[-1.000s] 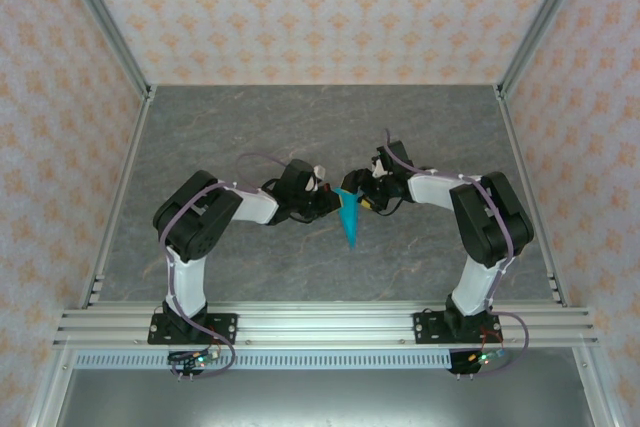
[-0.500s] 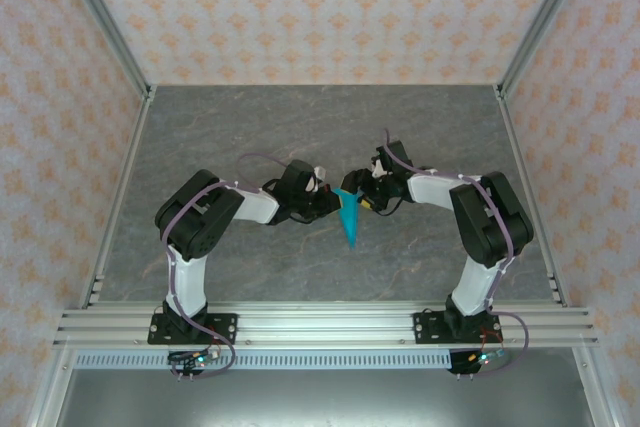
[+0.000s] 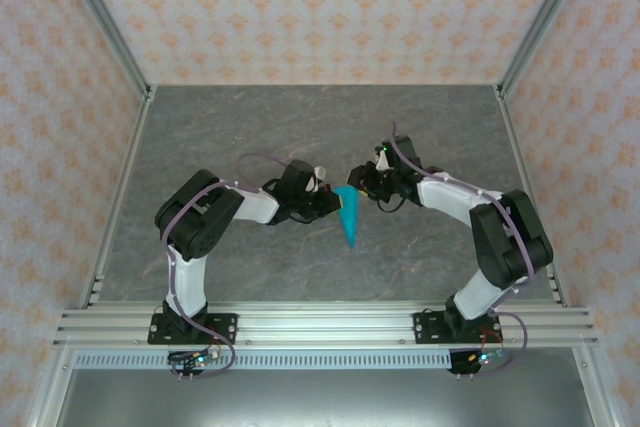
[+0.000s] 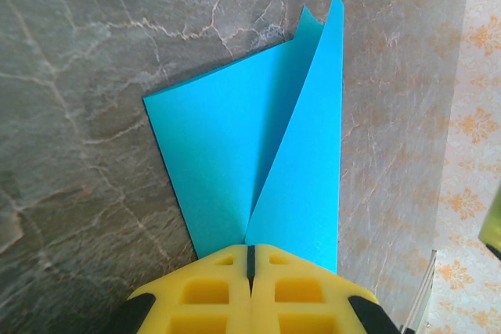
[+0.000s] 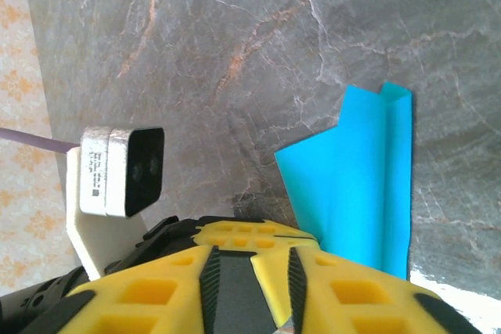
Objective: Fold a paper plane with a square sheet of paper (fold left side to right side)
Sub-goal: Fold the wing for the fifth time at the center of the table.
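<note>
Left gripper (image 3: 327,204) is clenched on the paper plane (image 3: 349,219), near its wide far end. The plane sits mid-table, long axis far-to-near, nose toward the arm bases. Right gripper (image 3: 358,181) is just right of that far end, jaws apart and empty, so the left one is nearer.

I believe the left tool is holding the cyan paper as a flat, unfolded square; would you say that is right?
Not quite. The left tool does hold the cyan paper, but the paper is folded, not a flat square. One long flap lies over another along a diagonal crease, and the shape narrows toward the tool. The left wrist view shows this.
</note>
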`<state>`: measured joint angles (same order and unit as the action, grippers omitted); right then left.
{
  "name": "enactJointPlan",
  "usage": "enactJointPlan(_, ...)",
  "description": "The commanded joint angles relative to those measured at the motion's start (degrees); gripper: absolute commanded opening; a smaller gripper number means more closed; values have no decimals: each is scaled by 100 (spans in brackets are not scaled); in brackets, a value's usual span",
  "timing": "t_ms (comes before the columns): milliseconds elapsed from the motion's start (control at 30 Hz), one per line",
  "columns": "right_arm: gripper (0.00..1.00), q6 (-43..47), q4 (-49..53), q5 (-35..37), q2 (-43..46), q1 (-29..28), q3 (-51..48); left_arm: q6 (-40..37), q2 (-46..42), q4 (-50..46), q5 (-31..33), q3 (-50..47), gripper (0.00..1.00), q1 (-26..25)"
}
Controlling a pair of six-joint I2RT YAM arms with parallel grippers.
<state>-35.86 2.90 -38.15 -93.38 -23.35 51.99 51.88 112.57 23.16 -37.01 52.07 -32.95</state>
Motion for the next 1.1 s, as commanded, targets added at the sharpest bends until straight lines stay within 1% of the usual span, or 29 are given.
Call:
enactJointPlan(0, 25, -144, -302, -227, -263, -81, -56, -246, 76, -450, 326, 54, 0, 43)
enactJointPlan(100, 23, -216, -443, -344, -491, -144, 11, -265, 67, -489, 355, 64, 0, 43)
enactJointPlan(267, 23, -153, -300, -165, -699, -178, 62, -280, 63, -528, 362, 68, 0, 42)
enactJointPlan(600, 23, 50, -36, 37, -845, -170, 92, -300, 87, -567, 388, 66, 0, 43)
enactJointPlan(1067, 22, 86, -29, 134, -960, -177, 65, -281, 163, -540, 368, 73, 0, 41)
